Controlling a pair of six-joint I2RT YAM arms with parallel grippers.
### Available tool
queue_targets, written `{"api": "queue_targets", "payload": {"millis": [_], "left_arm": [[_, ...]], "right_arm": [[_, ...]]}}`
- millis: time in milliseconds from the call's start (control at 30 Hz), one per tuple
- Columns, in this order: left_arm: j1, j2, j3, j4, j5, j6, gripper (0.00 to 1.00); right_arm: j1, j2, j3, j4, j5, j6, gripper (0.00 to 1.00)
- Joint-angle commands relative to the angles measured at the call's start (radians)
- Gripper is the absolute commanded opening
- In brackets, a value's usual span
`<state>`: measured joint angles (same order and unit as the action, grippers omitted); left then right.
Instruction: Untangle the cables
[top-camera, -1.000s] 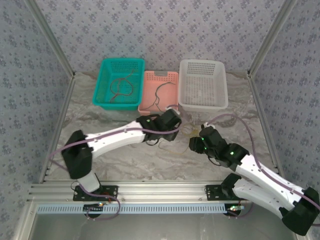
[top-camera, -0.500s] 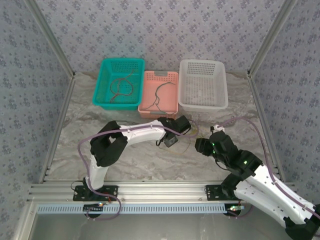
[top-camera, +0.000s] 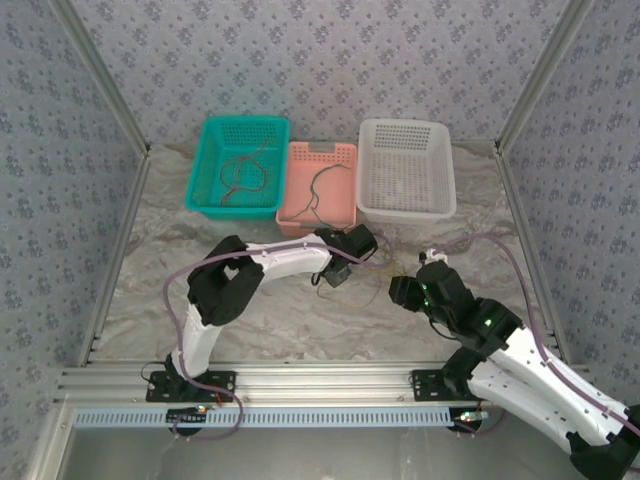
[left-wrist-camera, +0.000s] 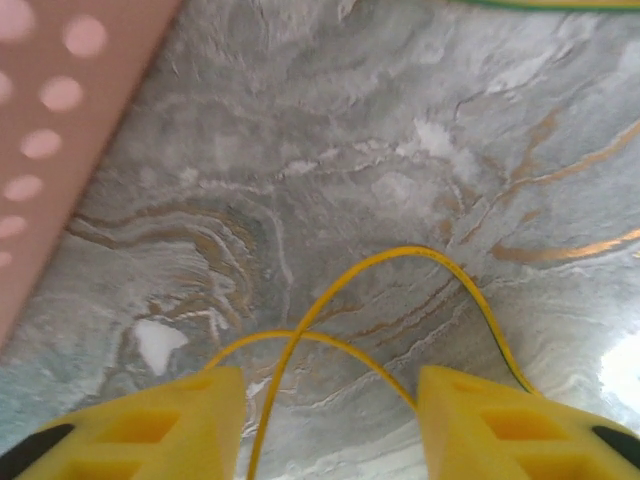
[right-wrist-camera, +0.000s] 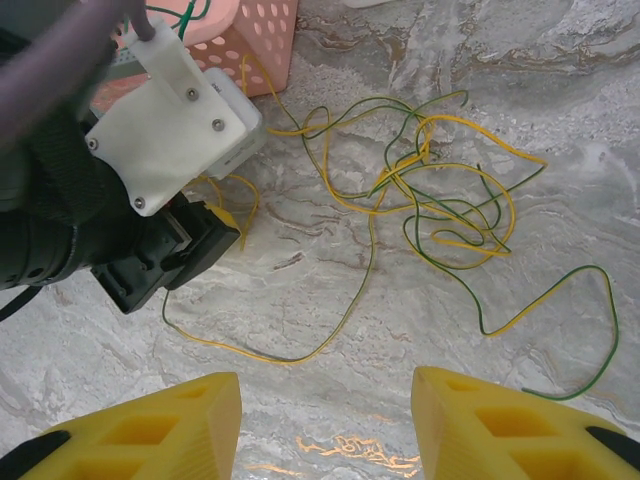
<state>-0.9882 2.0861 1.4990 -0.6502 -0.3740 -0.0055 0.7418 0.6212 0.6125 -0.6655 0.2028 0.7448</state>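
Plainly, the work sits mid-table (top-camera: 300, 330). A loose tangle of cables (right-wrist-camera: 440, 190), yellow and green strands looped over one another, lies flat on the marbled top, at about 5 o'clock from the pink basket (top-camera: 318, 185). Other cables already lie apart: dark and reddish ones coiled in the teal basket (top-camera: 238, 165) and a dark one in the pink basket, both at 12 o'clock along the far edge beside the white basket (top-camera: 405, 170). That suggests each freed strand goes into a basket.

The left claw (left-wrist-camera: 328, 390) hangs low over the table at 9 o'clock from the tangle. Its jaws stand apart, astride a yellow cable (left-wrist-camera: 420, 255) that arches out ahead and crosses back between the fingers. Nothing is pinched yet; I judge it is placed to close on this outlying loop and draw it clear of the knot. The left arm is folded hard, with its elbow raised above its base. Its forearm reaches toward 2 o'clock, ending at the near corner of the pink basket.

The right claw (right-wrist-camera: 325, 385) is likewise open and empty. It hovers at 5 o'clock from the tangle and points toward 11 o'clock. The right arm stretches low and long from the near right corner. It seems poised to pin or take the opposite side, so a pull would separate the strands, not drag the whole bundle.
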Motion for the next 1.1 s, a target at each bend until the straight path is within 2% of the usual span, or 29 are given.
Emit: {"api": "queue_targets", "payload": {"millis": [0,100,133,400,567,667,767,867,967,1033,1067], "left_arm": [[0.001,-0.005,-0.008,0.009,0.021,-0.003,0.34],[0.000,-0.056,-0.039,0.024,0.002,-0.034,0.05],[-0.004,-0.091,-0.053,0.026,-0.011,-0.049,0.00],[-0.011,-0.464,-0.161,-0.020,-0.087,-0.195,0.00],[0.032,-0.698,-0.204,-0.122,-0.158,-0.288,0.00],[0.089,-0.852,-0.181,-0.200,-0.218,-0.337,0.00],[0.166,-1.019,-0.137,-0.232,-0.222,-0.367,0.00],[0.277,-1.166,-0.096,-0.205,-0.114,-0.391,0.00],[0.357,-1.241,-0.038,-0.175,-0.037,-0.412,0.00],[0.376,-1.251,0.026,-0.182,-0.055,-0.420,0.00],[0.378,-1.249,0.060,-0.193,-0.087,-0.423,0.00]], "right_arm": [[-0.010,0.002,0.002,0.006,0.018,0.007,0.51],[-0.027,0.017,-0.014,0.018,0.011,0.003,0.51],[-0.035,0.024,-0.022,0.023,0.008,0.000,0.51],[-0.181,0.134,-0.076,0.154,-0.105,-0.057,0.52],[-0.216,0.239,-0.070,0.233,-0.136,-0.077,0.51],[-0.226,0.307,-0.045,0.269,-0.141,-0.089,0.52],[-0.240,0.399,-0.019,0.317,-0.144,-0.099,0.53],[-0.259,0.525,0.012,0.384,-0.160,-0.106,0.55],[-0.274,0.674,0.063,0.432,-0.158,-0.107,0.55],[-0.290,0.784,0.102,0.449,-0.168,-0.139,0.51],[-0.296,0.820,0.116,0.449,-0.164,-0.148,0.45]]}}
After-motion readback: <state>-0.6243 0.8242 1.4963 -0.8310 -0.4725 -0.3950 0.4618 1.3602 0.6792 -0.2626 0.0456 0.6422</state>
